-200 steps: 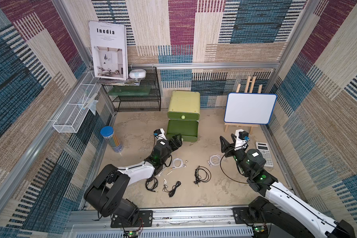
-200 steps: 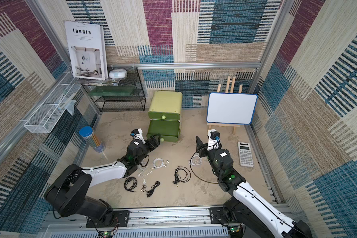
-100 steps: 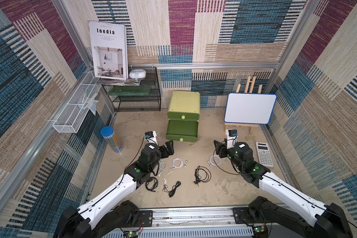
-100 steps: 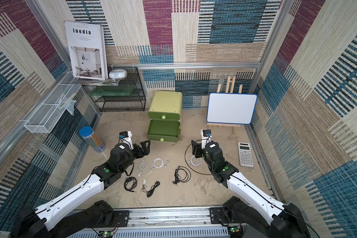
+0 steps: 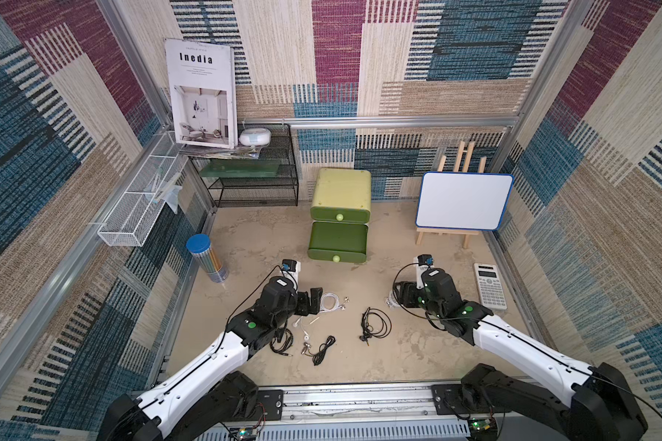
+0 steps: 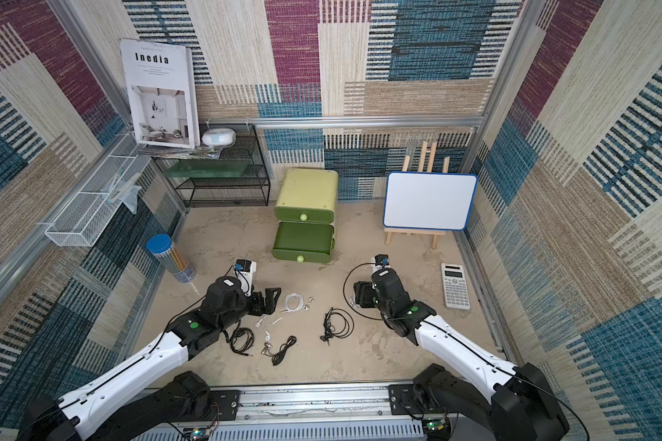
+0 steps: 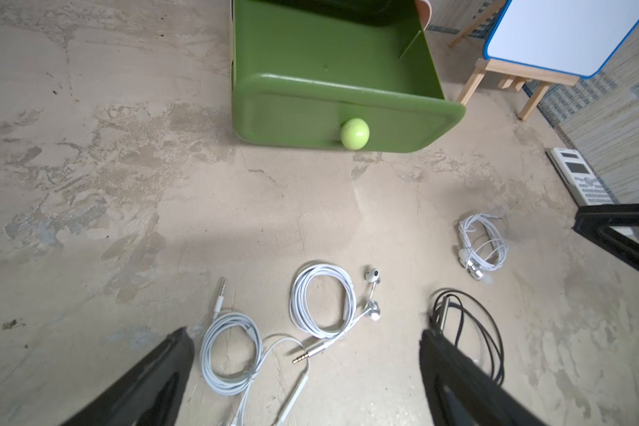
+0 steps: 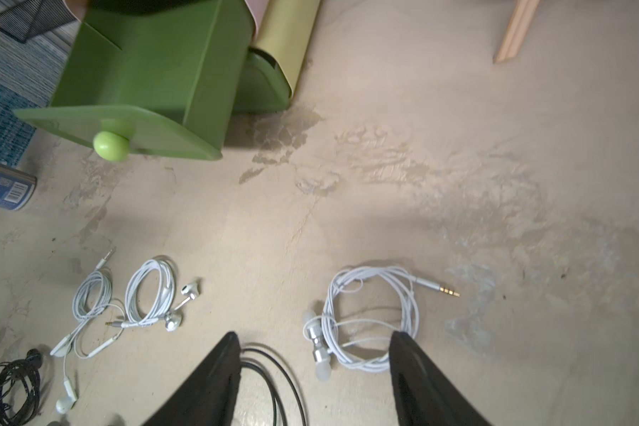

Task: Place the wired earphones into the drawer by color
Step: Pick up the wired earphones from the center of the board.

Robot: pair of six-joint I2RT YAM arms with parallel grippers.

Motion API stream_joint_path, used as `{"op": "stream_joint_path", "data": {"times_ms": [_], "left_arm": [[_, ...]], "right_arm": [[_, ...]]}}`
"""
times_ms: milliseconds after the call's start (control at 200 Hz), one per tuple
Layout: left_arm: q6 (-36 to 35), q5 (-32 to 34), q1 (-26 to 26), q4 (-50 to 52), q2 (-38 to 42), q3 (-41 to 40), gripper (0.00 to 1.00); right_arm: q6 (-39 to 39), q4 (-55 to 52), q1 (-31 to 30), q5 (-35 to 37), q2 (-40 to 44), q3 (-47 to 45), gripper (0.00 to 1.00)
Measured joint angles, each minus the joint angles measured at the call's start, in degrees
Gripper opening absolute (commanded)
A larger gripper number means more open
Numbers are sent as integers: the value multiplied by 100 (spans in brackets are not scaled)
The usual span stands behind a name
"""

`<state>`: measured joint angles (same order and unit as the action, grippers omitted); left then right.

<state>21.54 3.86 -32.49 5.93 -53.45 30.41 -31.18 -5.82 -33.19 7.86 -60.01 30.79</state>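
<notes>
Coiled white earphones lie near black earphones, perhaps tangled.

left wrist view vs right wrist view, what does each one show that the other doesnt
Only the left wrist view shows the whiteboard and the calculator. Only the right wrist view shows the blue tin, a corner of the black mesh shelf and a tangled black earphone bundle. Both show the open green drawer, two white earphone coils lying side by side, and a white bundle with metal earbuds.
</notes>
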Motion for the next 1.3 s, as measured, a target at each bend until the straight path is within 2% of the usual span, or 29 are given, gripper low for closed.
{"op": "stream_joint_path", "data": {"times_ms": [245,351,541,721,866,1297], "left_arm": [[-140,-66,0,-103,199,-173,99],[-144,-83,0,-127,221,-197,99],[-205,-85,0,-127,229,-199,99],[-223,-81,0,-133,229,-201,99],[-225,-79,-2,-155,203,-203,99],[-243,-59,-2,-164,188,-203,99]], "right_arm": [[-323,-483,26,7,-376,44,64],[-315,-553,157,50,-675,146,58],[-83,-612,452,37,-1152,369,49],[149,-603,621,-98,-1488,501,48],[317,-586,726,-166,-1794,643,43],[693,-730,811,-212,-2715,1185,36]]}}
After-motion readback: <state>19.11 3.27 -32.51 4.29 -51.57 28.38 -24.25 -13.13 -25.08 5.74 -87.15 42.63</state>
